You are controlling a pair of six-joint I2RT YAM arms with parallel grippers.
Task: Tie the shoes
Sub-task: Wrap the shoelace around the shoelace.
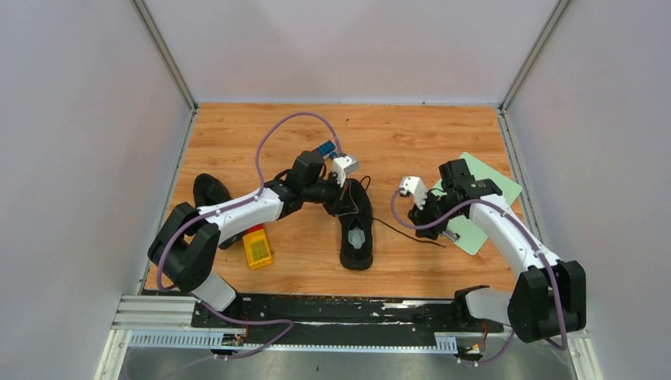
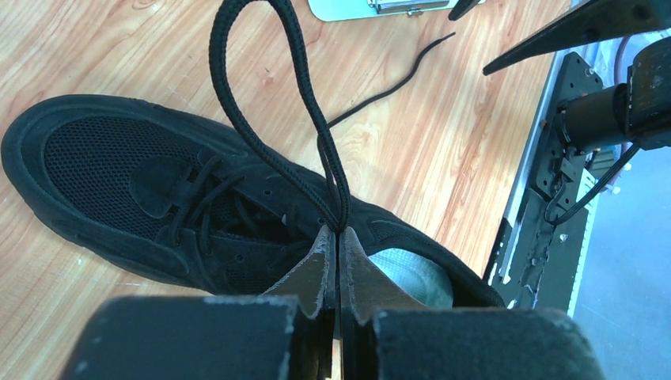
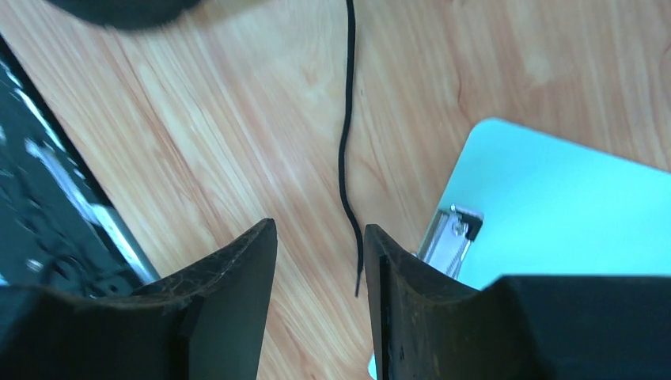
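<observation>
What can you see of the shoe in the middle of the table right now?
The shoe is an all-black low-top with a mesh toe, suede-like sides and a pale insole. It sits sole-down on the wooden table, heel toward the arm bases. Its lace is untied: the left gripper pinches the base of one loop, and a loose end lies on the wood beside it.

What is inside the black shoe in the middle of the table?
A pale grey insole shows at the heel opening of the shoe. Farther forward, the shoe's laced upper hides the rest.
</observation>
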